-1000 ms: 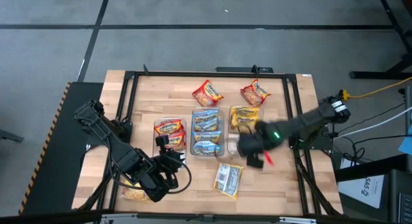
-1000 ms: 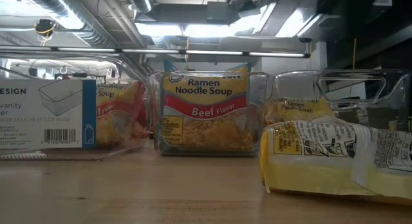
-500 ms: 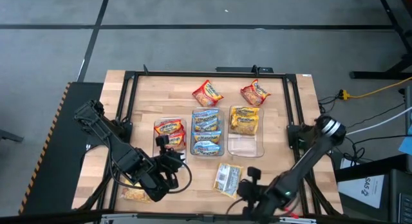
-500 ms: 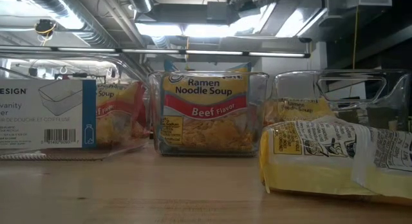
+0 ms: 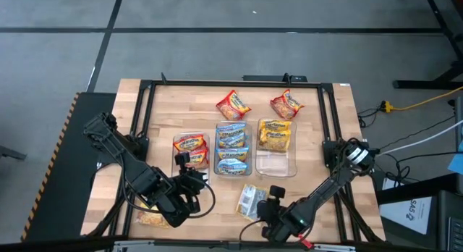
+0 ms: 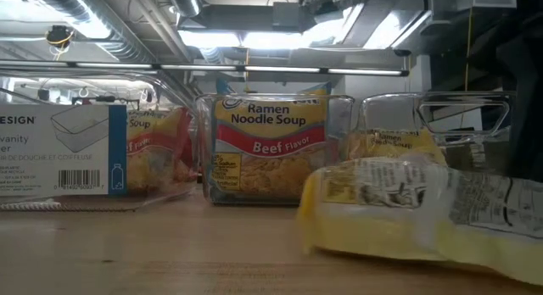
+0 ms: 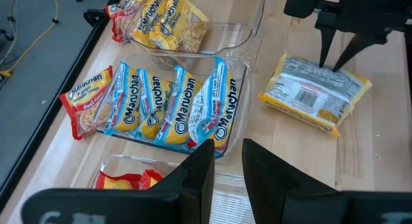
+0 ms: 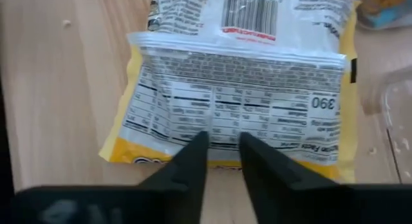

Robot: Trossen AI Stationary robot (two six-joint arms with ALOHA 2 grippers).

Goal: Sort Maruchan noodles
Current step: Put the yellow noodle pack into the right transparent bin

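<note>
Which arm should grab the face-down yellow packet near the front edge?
Right: the right gripper is already at the yellow packet, fingers on its edge. The left gripper sits farther off, beside the red bin.

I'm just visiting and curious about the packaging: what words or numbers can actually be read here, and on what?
"Ramen Noodle Soup" and "Beef Flavor": packet in the middle bin, low view.
"Maruchan": blue packets in a clear bin.
"Maruchan": red packet lying on the table beside that bin.
"390": back of the yellow packet; its fine print is too small to read.
"ESIGN", "vanity": bin label, cut off.
</note>
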